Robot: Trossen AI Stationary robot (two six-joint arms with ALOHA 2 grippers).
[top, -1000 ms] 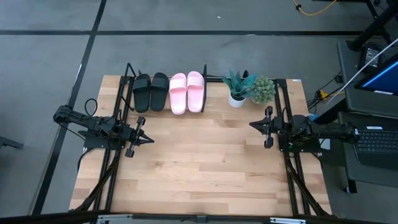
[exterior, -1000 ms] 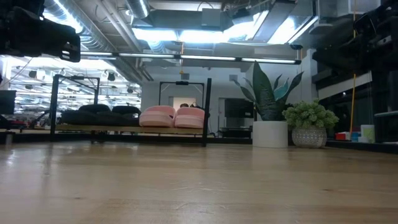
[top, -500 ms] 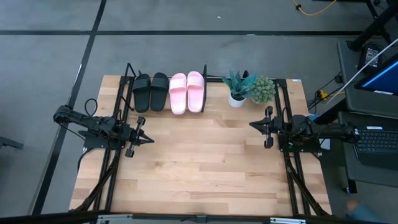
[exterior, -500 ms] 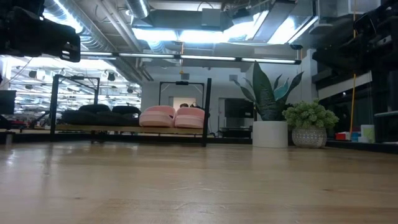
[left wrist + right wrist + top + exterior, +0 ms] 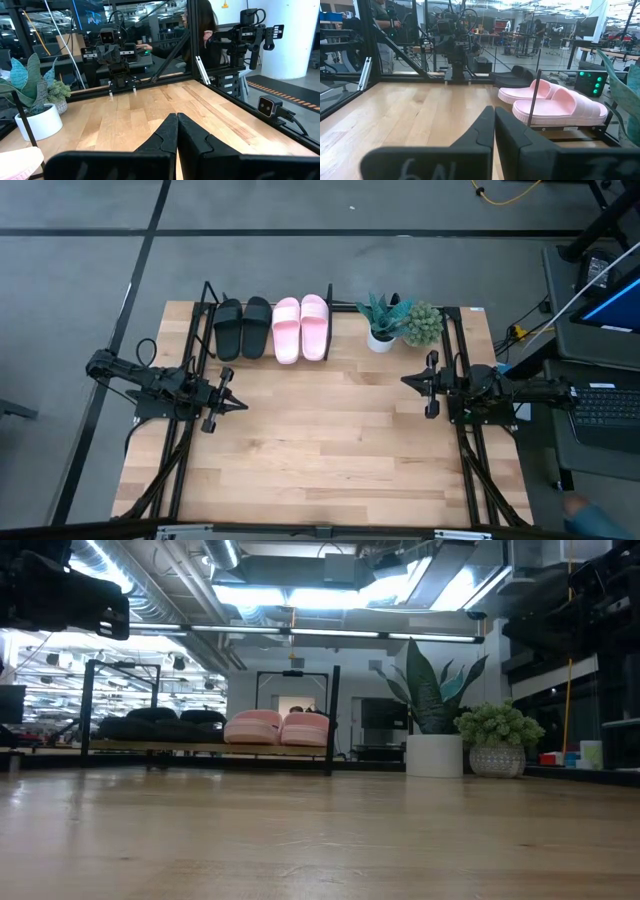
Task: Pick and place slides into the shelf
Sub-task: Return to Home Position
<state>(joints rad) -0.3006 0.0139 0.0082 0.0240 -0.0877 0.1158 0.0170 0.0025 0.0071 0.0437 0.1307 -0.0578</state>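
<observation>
Two black slides (image 5: 242,327) and two pink slides (image 5: 301,327) lie side by side, soles down, on the black rod shelf (image 5: 207,315) at the table's far edge. The low view shows the pink pair (image 5: 278,727) and the black pair (image 5: 160,724) inside the shelf's frame (image 5: 333,720). My left gripper (image 5: 245,405) is shut at the table's left side and points level toward the right. My right gripper (image 5: 403,380) is shut at the right side and points level toward the left. Both are far from the slides with nothing between their fingers (image 5: 176,131) (image 5: 494,125).
A spiky plant in a white pot (image 5: 380,328) and a bushy green plant (image 5: 423,323) stand at the far right, beside the shelf. Black side rails (image 5: 180,470) (image 5: 478,470) run along both table sides. Bare wood (image 5: 320,440) lies between the arms.
</observation>
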